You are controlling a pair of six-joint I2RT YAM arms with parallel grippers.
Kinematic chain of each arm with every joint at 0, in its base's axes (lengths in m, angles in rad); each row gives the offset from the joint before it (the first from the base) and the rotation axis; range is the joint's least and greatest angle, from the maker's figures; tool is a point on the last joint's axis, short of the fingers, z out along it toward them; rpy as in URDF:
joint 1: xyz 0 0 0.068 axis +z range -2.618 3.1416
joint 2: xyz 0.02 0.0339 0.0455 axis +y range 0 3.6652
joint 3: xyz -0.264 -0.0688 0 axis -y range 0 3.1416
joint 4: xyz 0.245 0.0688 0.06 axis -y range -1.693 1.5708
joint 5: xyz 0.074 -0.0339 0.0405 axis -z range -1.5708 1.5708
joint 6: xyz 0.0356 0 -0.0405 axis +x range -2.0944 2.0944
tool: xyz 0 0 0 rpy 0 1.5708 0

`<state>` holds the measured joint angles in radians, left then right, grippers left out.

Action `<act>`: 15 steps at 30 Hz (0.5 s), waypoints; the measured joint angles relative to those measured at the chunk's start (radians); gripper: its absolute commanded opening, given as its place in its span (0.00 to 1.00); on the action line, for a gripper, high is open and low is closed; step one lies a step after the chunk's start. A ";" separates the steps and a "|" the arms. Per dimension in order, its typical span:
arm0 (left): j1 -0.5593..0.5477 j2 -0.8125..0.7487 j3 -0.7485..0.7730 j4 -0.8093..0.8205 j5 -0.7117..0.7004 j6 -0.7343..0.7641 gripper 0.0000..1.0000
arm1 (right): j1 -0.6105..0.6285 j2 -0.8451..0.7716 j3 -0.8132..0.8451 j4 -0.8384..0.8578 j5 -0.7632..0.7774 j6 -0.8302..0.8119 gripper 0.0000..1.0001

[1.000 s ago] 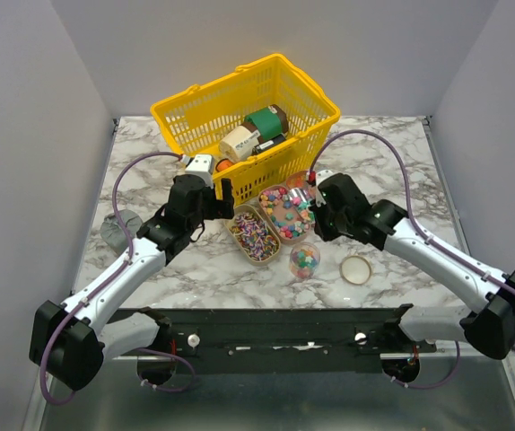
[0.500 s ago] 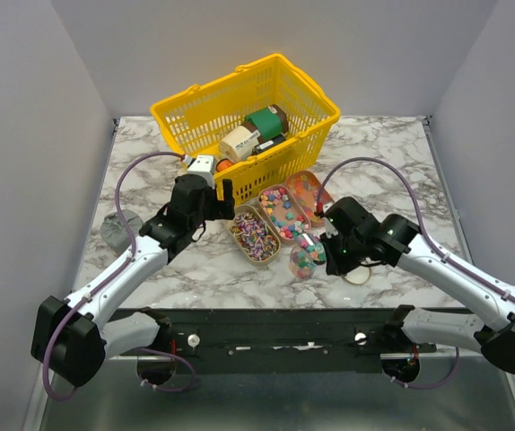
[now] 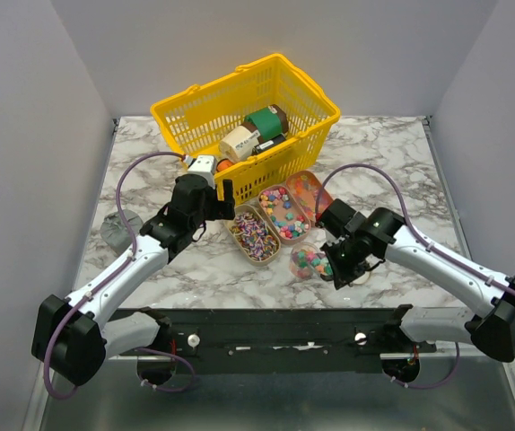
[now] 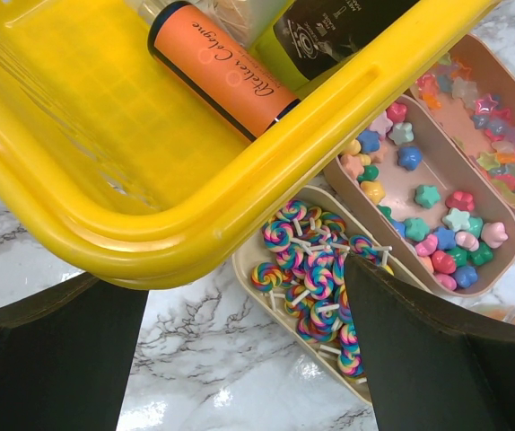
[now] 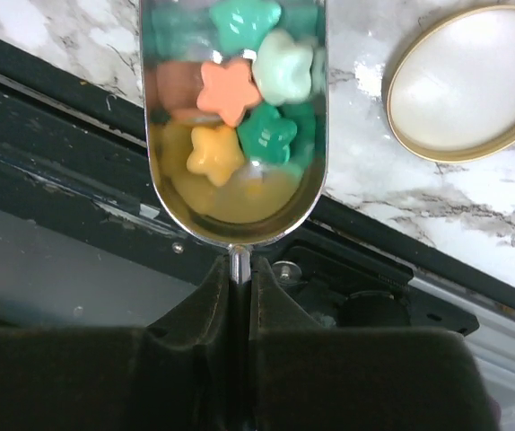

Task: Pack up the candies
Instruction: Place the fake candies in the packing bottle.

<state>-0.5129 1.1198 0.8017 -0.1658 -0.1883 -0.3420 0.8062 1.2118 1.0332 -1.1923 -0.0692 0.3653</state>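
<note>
Right pincer (image 5: 238,274) clamping scoop (image 5: 231,215), candies (image 5: 228,90) inside

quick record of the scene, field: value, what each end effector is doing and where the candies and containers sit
left end effector: open, empty, at the yellow basket rim above the lollipop tray
right end effector: shut on the scoop handle
scoop load: star candies, orange, yellow, green, pale
trays: three side by side; lollipop tray, bright star tray, pale star tray
jar: lid off, mixed candies inside
lid: flat on the table
</note>
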 measured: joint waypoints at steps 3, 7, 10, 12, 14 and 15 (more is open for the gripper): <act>0.000 0.000 0.000 0.000 0.000 0.000 0.99 | 0.000 0.005 0.006 -0.019 0.000 0.003 0.01; 0.000 0.000 0.000 0.000 0.000 0.000 0.99 | 0.000 0.005 0.022 -0.061 0.001 0.009 0.01; 0.000 0.001 0.000 0.000 0.000 0.000 0.99 | 0.000 0.006 0.045 -0.094 0.001 0.012 0.01; 0.000 0.002 0.000 0.000 0.000 0.000 0.99 | 0.000 0.010 0.062 -0.108 0.001 0.012 0.01; 0.000 0.003 0.000 0.000 0.000 0.000 0.99 | 0.000 0.014 0.074 -0.117 0.001 0.012 0.01; 0.000 0.003 0.000 0.000 0.000 0.000 0.99 | 0.000 0.016 0.078 -0.119 0.001 0.012 0.01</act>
<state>-0.5129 1.1233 0.8017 -0.1658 -0.1879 -0.3420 0.8062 1.2282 1.1110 -1.3113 -0.0685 0.3775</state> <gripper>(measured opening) 0.989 0.147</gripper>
